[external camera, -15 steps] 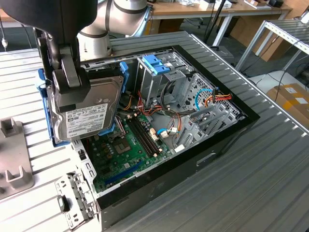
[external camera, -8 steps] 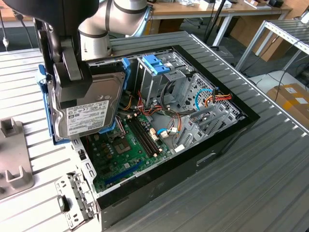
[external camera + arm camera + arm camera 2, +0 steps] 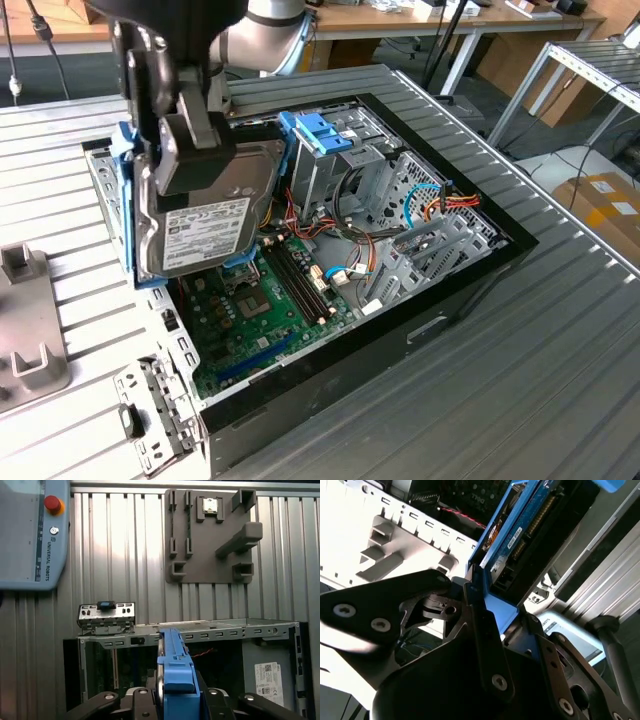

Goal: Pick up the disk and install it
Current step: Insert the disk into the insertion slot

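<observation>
Exterior high; wrist views near case [image 3: 225, 628], probably.

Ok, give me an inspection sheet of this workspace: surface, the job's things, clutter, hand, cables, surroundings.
Surface: ribbed metal table carrying an open computer case.
Job's things: disk in blue rails, held on edge above the case's end at the exterior view's left, not installed.
Clutter: grey fixture plate, pendant and a metal bracket by the case corner, all on the table.
Hand: hand shut on the disk's upper part.
Cables: coloured wire bundles inside the case.
Surroundings: benches and a cardboard box beyond the table.
</observation>
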Robot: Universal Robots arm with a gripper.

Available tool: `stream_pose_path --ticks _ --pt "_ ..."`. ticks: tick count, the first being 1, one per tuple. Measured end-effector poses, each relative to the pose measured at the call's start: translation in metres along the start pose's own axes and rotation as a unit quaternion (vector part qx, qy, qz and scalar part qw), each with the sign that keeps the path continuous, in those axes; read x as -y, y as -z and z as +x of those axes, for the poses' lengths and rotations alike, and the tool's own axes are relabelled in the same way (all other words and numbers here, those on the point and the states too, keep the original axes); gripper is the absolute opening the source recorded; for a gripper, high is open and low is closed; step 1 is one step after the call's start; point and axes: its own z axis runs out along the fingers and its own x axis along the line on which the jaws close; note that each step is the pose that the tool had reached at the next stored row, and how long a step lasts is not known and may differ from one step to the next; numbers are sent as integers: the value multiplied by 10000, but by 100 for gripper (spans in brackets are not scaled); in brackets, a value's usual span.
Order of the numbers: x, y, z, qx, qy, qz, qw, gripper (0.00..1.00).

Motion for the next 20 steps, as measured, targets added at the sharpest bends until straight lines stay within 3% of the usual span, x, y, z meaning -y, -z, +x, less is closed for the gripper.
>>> stream_pose_path --ticks 6,12,20 --pt "118 8 48 -2 -4 -47 10000 37" --pt "280 17 97 -5 -5 -104 9999 37" --pt "411 26 157 -6 -7 -140 9999 37"
